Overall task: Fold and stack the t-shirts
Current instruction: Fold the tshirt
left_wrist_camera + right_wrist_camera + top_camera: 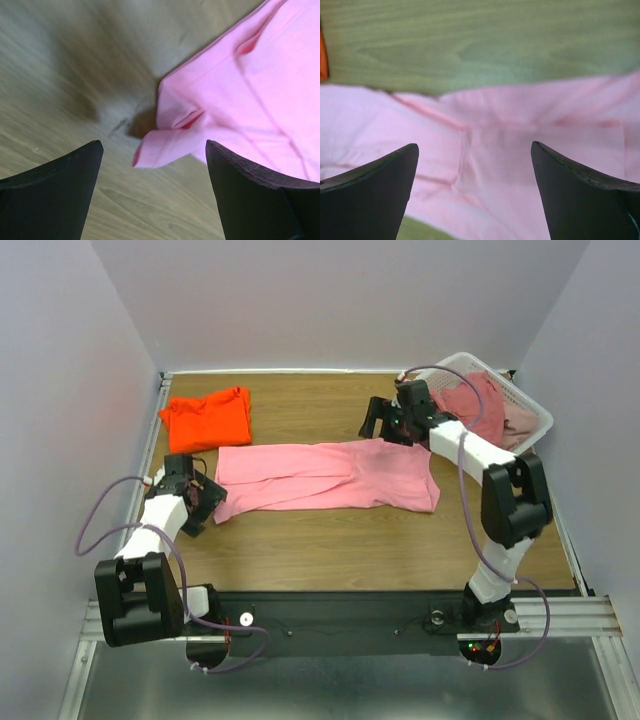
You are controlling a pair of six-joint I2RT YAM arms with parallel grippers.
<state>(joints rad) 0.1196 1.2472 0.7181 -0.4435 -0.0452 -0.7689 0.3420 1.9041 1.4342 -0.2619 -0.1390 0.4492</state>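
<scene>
Where it lies folded, the pink t-shirt (pixel 330 478) creases softly.

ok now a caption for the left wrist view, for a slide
Left gripper open over the wooden table, framing a folded-over corner of the pink t-shirt.

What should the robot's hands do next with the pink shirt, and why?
Probably lower the left gripper and pinch the corner of the pink shirt that lies between its open jaws. The shirt is a long strip, not yet folded across, and the right gripper hangs open over its right half.
</scene>
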